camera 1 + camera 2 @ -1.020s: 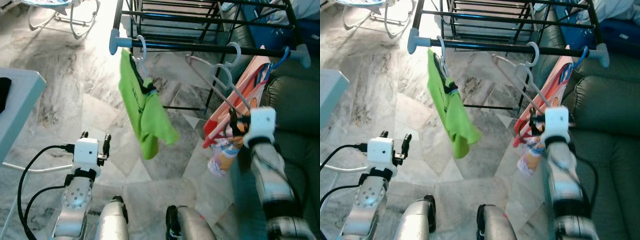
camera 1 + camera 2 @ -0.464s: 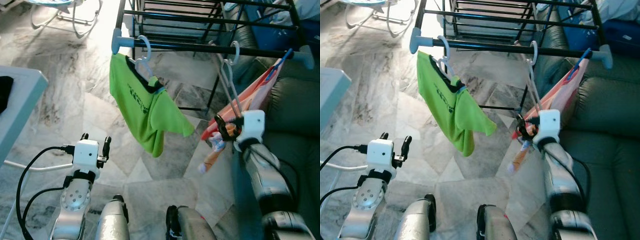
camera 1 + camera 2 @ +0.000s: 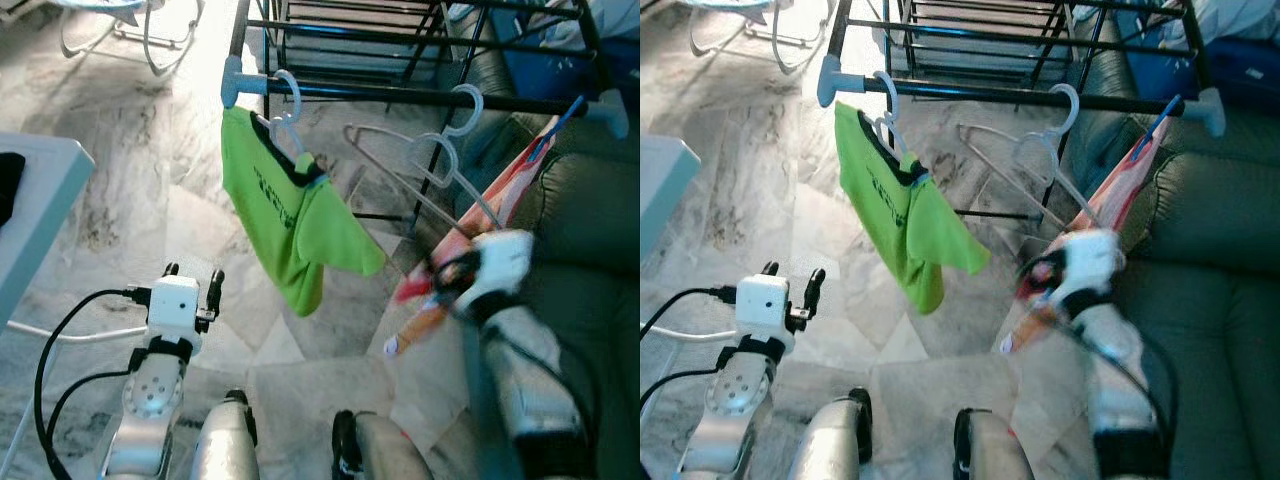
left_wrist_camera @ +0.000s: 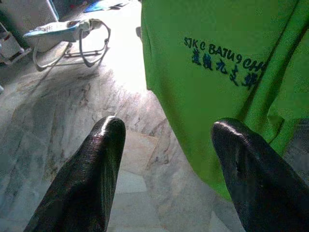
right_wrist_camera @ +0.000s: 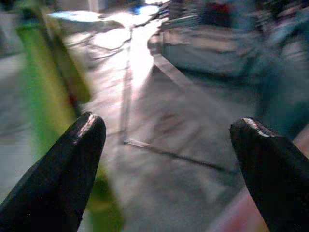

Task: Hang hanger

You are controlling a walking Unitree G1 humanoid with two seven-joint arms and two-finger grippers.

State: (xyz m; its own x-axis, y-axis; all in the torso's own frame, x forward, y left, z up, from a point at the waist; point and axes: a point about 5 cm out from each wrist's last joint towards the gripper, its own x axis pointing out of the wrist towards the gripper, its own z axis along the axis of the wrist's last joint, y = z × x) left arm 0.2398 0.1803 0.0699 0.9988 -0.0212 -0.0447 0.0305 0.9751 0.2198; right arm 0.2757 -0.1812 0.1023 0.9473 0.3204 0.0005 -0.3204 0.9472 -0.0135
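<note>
Lower left, the left gripper (image 3: 190,279) hangs idle, fingers spread and empty. At upper centre a green shirt (image 3: 290,225) hangs on the rail (image 3: 400,96); right of it the white hanger (image 3: 445,165) is hooked there too, and below it the blurred right gripper (image 5: 166,164) gapes wide, holding nothing

A shirt (image 3: 290,215) hangs at the left end of the rack's front rail (image 3: 400,96). A hanger (image 3: 430,165) hangs near the right end, with a garment (image 3: 500,200) beyond it, before the sofa (image 3: 585,250).
</note>
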